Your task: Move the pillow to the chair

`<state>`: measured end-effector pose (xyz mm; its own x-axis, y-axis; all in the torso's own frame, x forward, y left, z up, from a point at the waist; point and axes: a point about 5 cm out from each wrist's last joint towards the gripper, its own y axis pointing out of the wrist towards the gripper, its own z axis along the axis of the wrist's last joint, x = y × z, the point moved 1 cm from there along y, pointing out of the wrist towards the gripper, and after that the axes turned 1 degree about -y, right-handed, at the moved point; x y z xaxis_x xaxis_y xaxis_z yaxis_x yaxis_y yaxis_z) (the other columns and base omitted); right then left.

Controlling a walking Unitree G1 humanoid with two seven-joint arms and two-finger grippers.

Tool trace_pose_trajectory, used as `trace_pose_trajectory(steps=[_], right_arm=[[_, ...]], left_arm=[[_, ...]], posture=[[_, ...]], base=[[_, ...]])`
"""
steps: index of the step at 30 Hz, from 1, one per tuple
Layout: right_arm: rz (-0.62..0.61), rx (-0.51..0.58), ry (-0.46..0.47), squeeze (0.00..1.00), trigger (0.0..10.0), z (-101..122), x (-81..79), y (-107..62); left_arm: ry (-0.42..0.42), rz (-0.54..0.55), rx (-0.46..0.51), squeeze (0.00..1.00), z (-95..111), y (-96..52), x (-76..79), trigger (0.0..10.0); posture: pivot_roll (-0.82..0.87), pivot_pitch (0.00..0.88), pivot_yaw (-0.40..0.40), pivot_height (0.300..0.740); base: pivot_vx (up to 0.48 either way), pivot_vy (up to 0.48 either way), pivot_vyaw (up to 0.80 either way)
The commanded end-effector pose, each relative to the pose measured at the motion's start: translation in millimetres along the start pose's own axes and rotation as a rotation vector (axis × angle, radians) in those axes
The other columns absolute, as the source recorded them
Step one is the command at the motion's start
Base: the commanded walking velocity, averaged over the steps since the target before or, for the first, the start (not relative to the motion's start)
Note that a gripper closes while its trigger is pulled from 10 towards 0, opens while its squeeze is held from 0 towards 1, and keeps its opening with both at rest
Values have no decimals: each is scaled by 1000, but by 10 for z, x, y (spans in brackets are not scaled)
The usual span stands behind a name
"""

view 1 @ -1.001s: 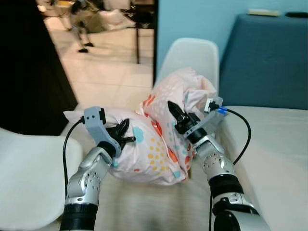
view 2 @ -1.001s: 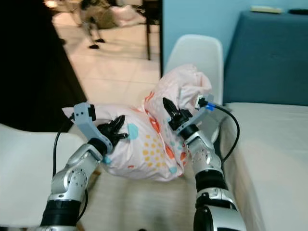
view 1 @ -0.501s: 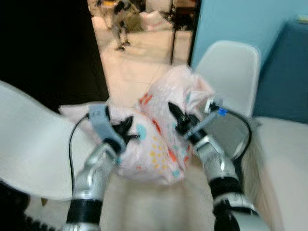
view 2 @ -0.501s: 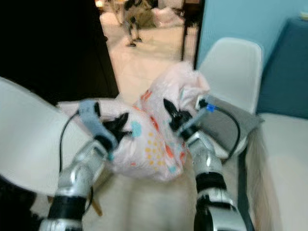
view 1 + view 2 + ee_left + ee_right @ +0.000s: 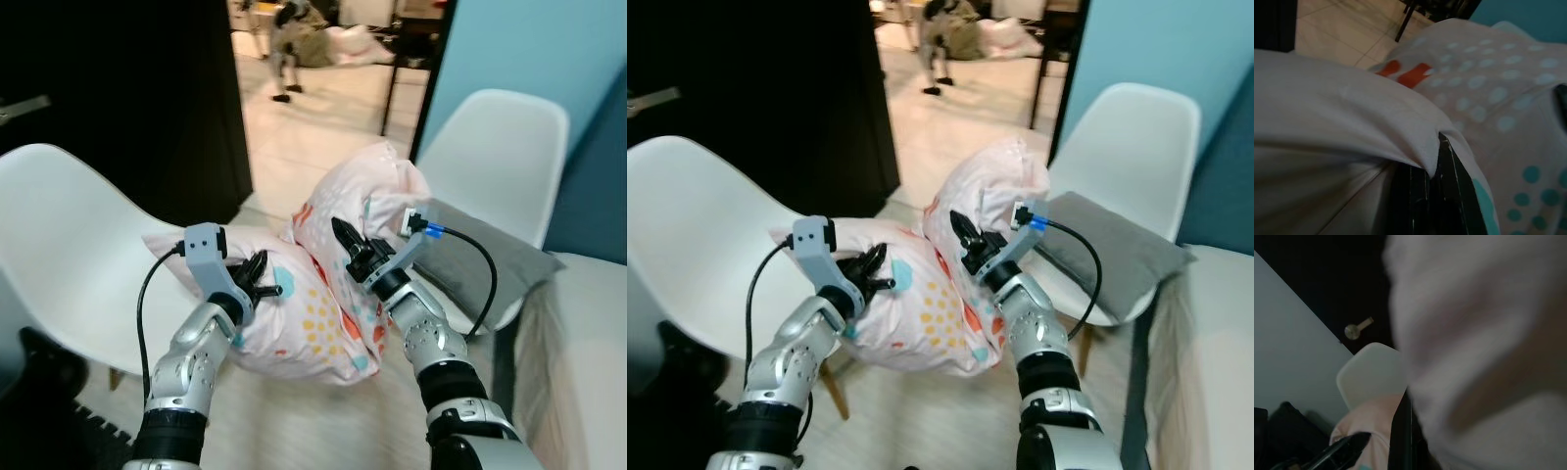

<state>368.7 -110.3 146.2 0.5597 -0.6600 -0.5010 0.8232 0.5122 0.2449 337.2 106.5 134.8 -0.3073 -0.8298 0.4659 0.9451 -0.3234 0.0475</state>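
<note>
Mid-carry: pillow (image 5: 323, 284) held aloft at centre frame, between both arms, above the floor. Left tool (image 5: 257, 284) clenched on a fold of its cover; right tool (image 5: 348, 250) pressed into the fabric, grip impossible to tell. Next, by judgement: swing toward the empty white chair (image 5: 69, 245) at left and lower onto the seat. Soft, pink-white, spotted orange, yellow, teal; crumpled and sagging

Both silver arms raised forward, left gripper (image 5: 263, 281) and right gripper (image 5: 345, 245) pinched closed, wrists angled inward
</note>
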Motion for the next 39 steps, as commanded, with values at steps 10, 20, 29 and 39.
trace_pose_trajectory(steps=[10,20,29,39], right_arm=[[54,-26,-16,0,10000,-76,-130,69],[48,-46,-25,0,10000,-115,-121,47],[0,-52,-34,0,10000,-134,-61,16],[-72,-50,-33,0,10000,-127,3,19]], left_arm=[[-5,-44,18,0,-18,48,117,10000],[-30,-36,26,0,-34,45,85,10000],[18,4,34,0,-11,4,-34,10000],[70,-14,69,0,85,2,-48,10000]], posture=[[-5,82,0,740],[-10,79,-5,740],[-8,78,-8,740],[-9,82,-4,740]], base=[[0,0,777],[0,0,775],[0,0,776],[82,0,78]])
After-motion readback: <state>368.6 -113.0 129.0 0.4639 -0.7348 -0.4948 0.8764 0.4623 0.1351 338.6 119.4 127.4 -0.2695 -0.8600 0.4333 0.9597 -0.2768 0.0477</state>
